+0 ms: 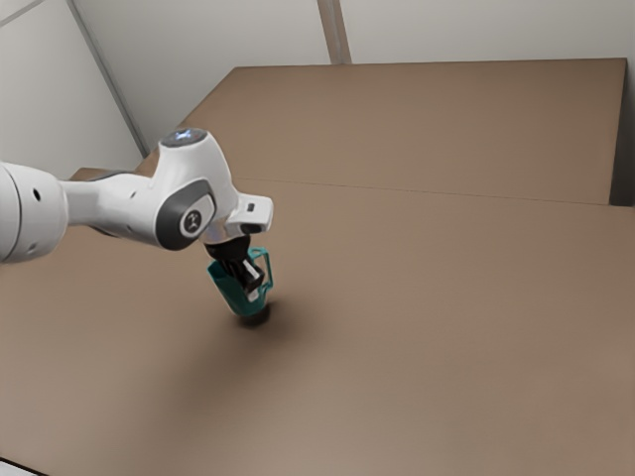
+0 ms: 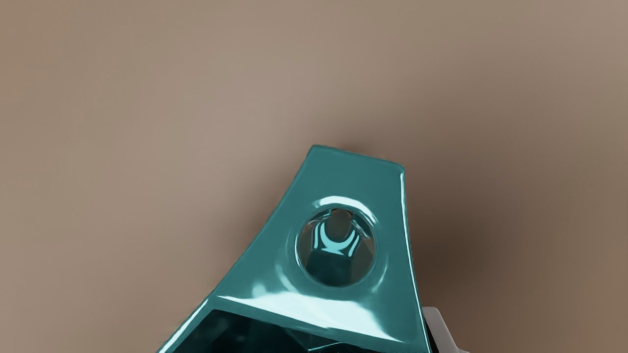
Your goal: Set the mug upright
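Mug [image 1: 236,296] against the hand [image 1: 254,281], apparently.

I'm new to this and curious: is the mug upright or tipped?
Tipped partway: in the exterior view the mug leans, its sides slanting up toward that view's left.

- mug [image 2: 353,184] gets chopped by the wrist view's edge
- table [image 2: 147,108] around the mug's pretty blurry there
- exterior view's too tiny to tell how the gripper [image 1: 254,282] meets the mug

A pale wall [image 1: 476,30] with a brown strip [image 1: 335,32] rises behind the brown table [image 1: 446,337].
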`<state>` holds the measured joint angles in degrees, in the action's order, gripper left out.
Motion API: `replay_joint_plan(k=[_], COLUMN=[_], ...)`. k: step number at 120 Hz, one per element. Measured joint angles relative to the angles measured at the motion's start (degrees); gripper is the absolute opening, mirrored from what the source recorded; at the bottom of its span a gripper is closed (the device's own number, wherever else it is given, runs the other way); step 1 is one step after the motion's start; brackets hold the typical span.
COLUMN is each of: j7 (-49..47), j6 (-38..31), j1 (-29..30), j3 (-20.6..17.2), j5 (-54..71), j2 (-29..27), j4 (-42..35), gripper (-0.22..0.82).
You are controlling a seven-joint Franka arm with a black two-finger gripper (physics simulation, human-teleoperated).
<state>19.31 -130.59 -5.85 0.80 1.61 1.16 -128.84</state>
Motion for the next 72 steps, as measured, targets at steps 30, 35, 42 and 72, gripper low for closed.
replay_joint_plan(k=[30, 35, 42, 72], j7=[-2.0, -2.2, -2.6, -3.7], j6=[-1.6, -1.9, -2.2, -3.3], j1=[0.4, 0.7, 1.1, 1.0], j3=[0.1, 0.1, 0.1, 0.1], j5=[0.8, 0.9, 1.0, 1.1], j2=[1.3, 1.6, 1.8, 2.3], j4=[-0.3, -0.3, -0.3, -0.5], gripper=[-0.18, -0.18, -0.18, -0.18])
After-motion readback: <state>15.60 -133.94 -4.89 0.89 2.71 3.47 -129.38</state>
